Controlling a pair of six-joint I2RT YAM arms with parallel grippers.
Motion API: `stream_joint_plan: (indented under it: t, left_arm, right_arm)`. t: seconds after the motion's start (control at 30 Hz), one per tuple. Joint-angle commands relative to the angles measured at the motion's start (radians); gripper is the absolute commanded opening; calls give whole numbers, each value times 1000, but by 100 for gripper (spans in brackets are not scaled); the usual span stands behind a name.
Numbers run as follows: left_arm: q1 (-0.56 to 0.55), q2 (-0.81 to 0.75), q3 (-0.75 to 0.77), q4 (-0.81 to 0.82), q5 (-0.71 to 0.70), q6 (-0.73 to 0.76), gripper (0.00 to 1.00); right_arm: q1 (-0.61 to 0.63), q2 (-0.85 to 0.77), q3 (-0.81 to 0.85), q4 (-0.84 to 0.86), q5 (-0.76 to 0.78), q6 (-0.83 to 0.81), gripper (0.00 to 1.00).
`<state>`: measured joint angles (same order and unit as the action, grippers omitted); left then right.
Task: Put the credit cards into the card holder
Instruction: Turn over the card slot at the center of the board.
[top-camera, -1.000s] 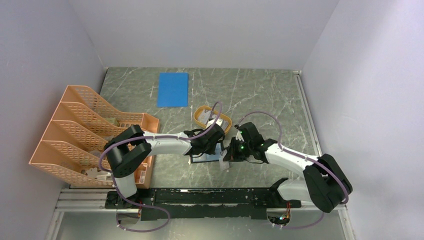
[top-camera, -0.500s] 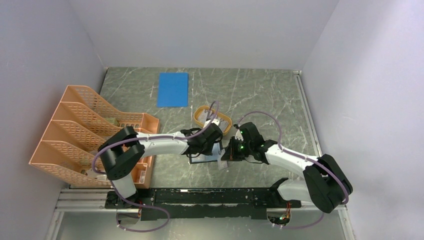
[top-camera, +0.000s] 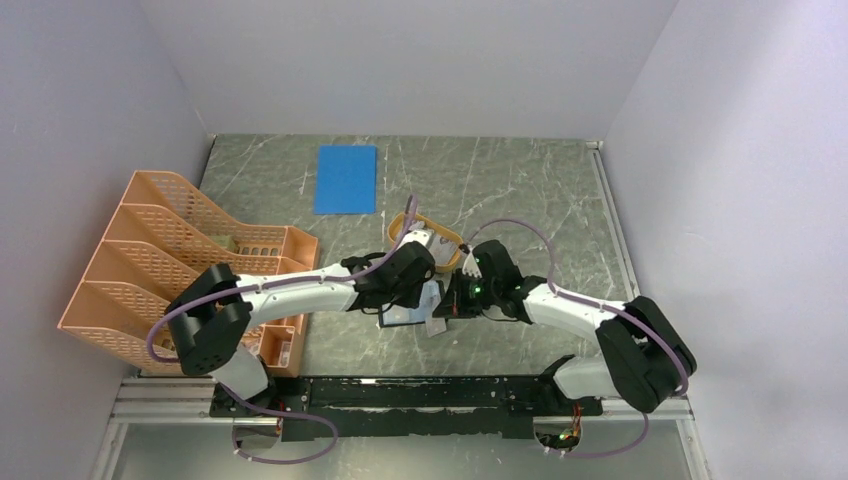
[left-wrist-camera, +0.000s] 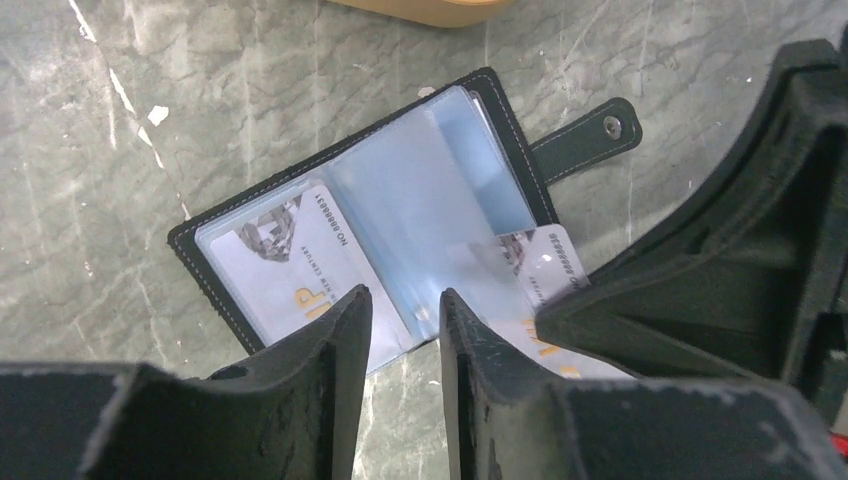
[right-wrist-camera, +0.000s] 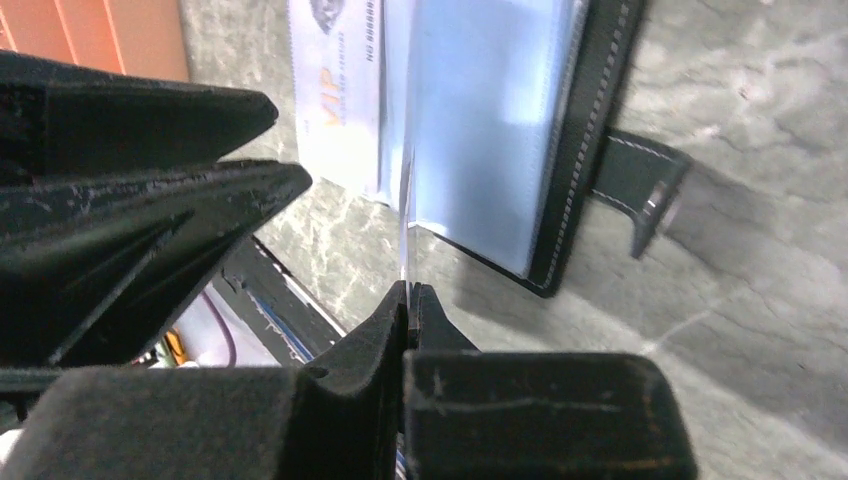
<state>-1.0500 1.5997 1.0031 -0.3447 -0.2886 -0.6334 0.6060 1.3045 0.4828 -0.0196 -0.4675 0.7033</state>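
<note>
The black card holder (left-wrist-camera: 205, 225) lies open on the table, its snap tab (left-wrist-camera: 585, 140) at the right. One credit card (left-wrist-camera: 290, 265) sits in its left clear pocket. My left gripper (left-wrist-camera: 405, 310) is open by a narrow gap, its tips over the holder's near edge. My right gripper (right-wrist-camera: 410, 292) is shut on a second credit card (right-wrist-camera: 405, 220), seen edge-on here. In the left wrist view this card (left-wrist-camera: 545, 262) is held with its end over the right clear sleeve. In the top view both grippers, left (top-camera: 410, 295) and right (top-camera: 443, 310), meet over the holder (top-camera: 398, 318).
An orange oval tray (top-camera: 448, 238) stands just behind the grippers. An orange mesh file rack (top-camera: 170, 265) fills the left side. A blue flat sheet (top-camera: 346, 178) lies at the back. The table's front rail is close to the holder.
My right gripper has moved left with its card, closer to the holder. My left arm's elbow has swung left and its gripper has shifted slightly left over the holder.
</note>
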Motion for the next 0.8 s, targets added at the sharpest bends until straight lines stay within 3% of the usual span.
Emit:
stream_joint_plan:
  t: [0.0, 0.53, 0.77]
  left_arm:
    - [-1, -67, -34, -24, -31, -29, 38]
    - [19, -136, -98, -20, -52, -60, 42]
    - [21, -136, -91, -93, -134, -80, 34]
  right_arm:
    - [20, 42, 56, 60, -27, 4, 0]
    - [115, 169, 127, 103, 7, 22, 0]
    - [124, 166, 129, 84, 26, 13, 0]
